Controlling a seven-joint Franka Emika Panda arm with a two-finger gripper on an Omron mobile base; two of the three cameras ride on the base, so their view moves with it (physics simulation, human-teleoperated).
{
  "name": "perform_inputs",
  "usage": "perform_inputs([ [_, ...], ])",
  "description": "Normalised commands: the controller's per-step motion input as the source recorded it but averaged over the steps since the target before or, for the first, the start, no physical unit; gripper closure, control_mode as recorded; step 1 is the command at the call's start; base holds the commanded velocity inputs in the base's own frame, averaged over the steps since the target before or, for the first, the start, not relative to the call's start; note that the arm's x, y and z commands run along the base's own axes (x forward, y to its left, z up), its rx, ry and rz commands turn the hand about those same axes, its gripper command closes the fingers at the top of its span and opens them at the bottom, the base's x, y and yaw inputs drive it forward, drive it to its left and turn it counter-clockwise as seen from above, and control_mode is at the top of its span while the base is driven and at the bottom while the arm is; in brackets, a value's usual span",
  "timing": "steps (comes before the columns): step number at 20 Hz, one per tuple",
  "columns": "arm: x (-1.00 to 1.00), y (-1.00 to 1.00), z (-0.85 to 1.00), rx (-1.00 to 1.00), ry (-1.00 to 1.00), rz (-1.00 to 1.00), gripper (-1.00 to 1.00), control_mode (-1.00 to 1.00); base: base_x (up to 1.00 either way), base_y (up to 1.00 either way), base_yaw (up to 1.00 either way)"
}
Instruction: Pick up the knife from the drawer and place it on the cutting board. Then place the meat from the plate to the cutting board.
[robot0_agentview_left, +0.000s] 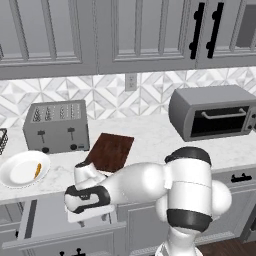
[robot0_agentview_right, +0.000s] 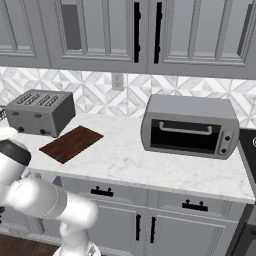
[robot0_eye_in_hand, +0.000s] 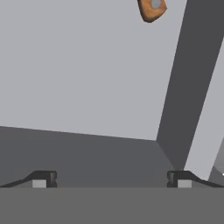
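- The gripper (robot0_eye_in_hand: 111, 179) points down into the open drawer (robot0_eye_in_hand: 78, 78), its two fingertips (robot0_eye_in_hand: 43, 178) spread wide with nothing between them.
- Below it lies the drawer's flat grey floor, with a corner of the darker inner walls close by.
- At the far edge of the hand view a tan, rounded piece with a grey rivet shows; I judge it to be the butt of the knife (robot0_eye_in_hand: 151, 9) handle. The blade lies beyond that edge.
- So the first step is in hand: reaching for the knife, not yet gripped.
- The next move calls for shifting the hand toward that handle until it sits between the fingers, lowering, then closing.
- In the left base view the hand hangs over the pulled-out drawer just below the counter edge.
- On the counter behind, the cutting board (robot0_agentview_left: 110, 151) lies bare in front of the toaster (robot0_agentview_left: 56, 126).
- To the left, the plate (robot0_agentview_left: 15, 177) holds the meat (robot0_agentview_left: 37, 170).
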Motion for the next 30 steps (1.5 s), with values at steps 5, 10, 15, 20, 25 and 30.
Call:
perform_inputs([
  [5,-0.08,0.0,-0.08,0.0,0.13,0.0,-1.0,-1.0,0.0,0.0,0.0],
  [10,-0.18,0.0,-0.04,0.0,0.19,0.0,-1.0,-1.0,0.0,0.0,0.0],
  [15,-0.39,0.0,-0.03,0.0,0.19,0.0,-1.0,-1.0,0.0,0.0,0.0],
  [20,-0.7,0.0,0.0,0.0,0.17,0.0,-1.0,-1.0,0.0,0.0,0.0],
  [25,-0.9,0.0,0.0,0.0,0.03,0.0,-1.0,-1.0,0.0,0.0,0.0],
  [30,-0.84,0.0,0.01,0.0,0.0,0.0,-1.0,-1.0,0.0,0.0,0.0],
])
